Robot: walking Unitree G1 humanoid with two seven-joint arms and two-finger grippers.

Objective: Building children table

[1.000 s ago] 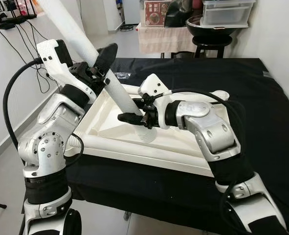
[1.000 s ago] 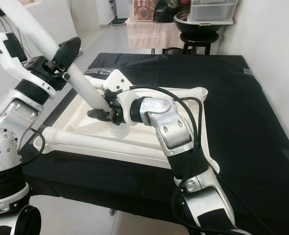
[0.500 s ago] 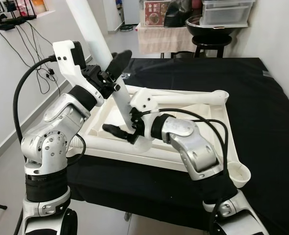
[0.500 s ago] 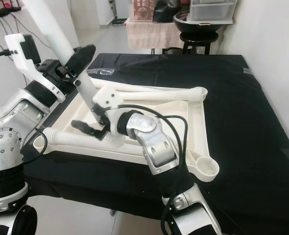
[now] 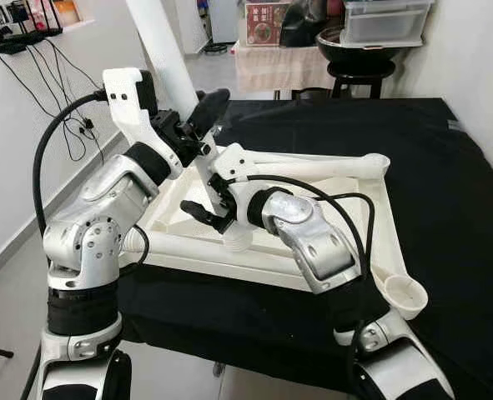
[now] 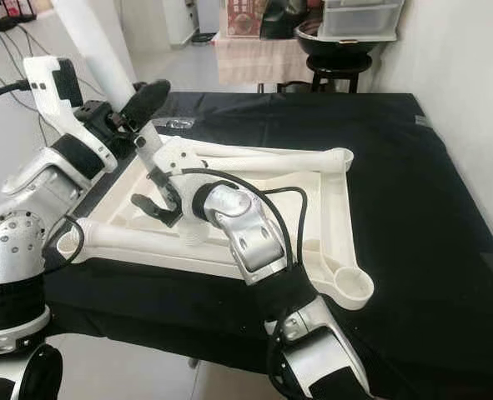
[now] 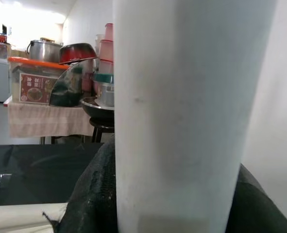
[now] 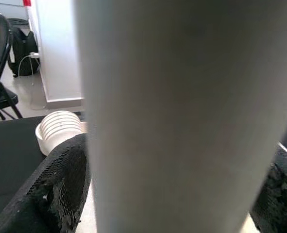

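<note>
- A black-draped table [image 5: 446, 192] carries the overturned white tabletop [image 5: 359, 218].
- A white table leg [image 5: 167, 62] rises steeply over the tabletop's near side.
- The left gripper [image 5: 198, 125] clamps the leg's middle.
- The right gripper [image 5: 208, 208] clasps its base.

White table leg [image 5: 164, 52] now steeper, nearly upright, its threaded foot nearer the tabletop's [image 5: 371, 218] near-left corner.

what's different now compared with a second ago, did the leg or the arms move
The white table leg swung from a steep lean to nearly upright, its lower end sliding toward the tabletop's near-left corner. Both claws went with it: the left claw stayed clamped higher up, the right claw near the threaded bottom end. The upside-down tabletop and black cloth stayed put.
</note>
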